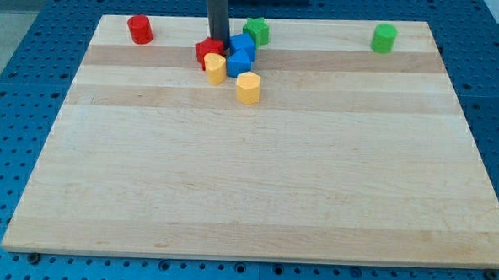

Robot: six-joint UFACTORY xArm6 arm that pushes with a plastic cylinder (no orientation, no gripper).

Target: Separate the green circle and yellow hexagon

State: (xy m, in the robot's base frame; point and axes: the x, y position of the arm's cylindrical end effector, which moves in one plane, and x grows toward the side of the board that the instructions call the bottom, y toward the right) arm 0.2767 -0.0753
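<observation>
We see my tip [217,42] upper centre, touching red block [208,49]; yellow hexagon [248,88] below cluster; green circle [384,38] far upper right. No gripper fitted.

Tip [217,42] planted among clustered blocks just above the yellow hexagon [248,88], green circle [384,38] well apart toward the view's right.

Tip [217,42] is hemmed in by a cluster: red block [209,50] touching at view's left, blue blocks [241,53] just right, yellow blocks [215,68] below. Green circle [384,38] is left unobstructed far right; red cylinder [140,29] stands apart left.
</observation>
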